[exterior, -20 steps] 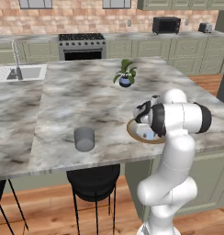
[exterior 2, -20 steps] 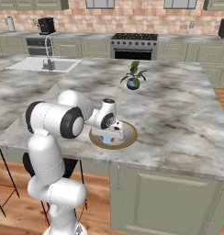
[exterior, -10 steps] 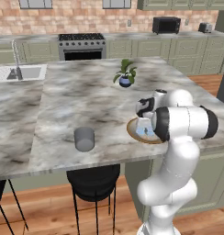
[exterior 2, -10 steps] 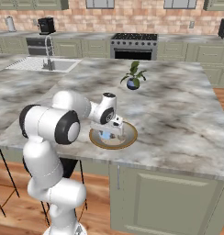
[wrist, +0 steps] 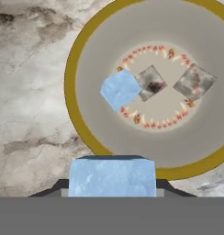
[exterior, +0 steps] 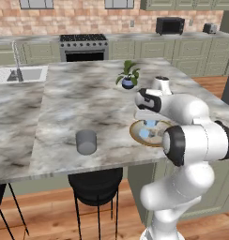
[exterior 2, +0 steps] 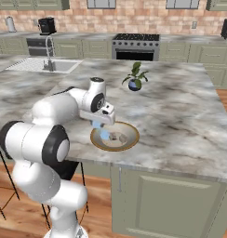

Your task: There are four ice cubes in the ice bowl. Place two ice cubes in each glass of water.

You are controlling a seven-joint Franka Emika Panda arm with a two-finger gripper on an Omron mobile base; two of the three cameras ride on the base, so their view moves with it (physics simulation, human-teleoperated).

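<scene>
My gripper is shut on a pale blue ice cube and holds it just above the near rim of the ice bowl. Inside the tan bowl lie another blue ice cube and two greyer translucent cubes. From the left base view the gripper hangs over the bowl with the cube between its fingers. One glass of water stands to the left, near the counter's front edge. The right base view shows the gripper over the bowl.
A small blue plant pot stands behind the bowl on the marble counter. A sink lies at the far left. A black stool sits under the counter's front edge. The counter drops away just in front of the bowl.
The hand has come up out of the bowl with an ice cube held between its fingers, and the arm's elbow has swung toward the front. The glass and pot stayed put.
</scene>
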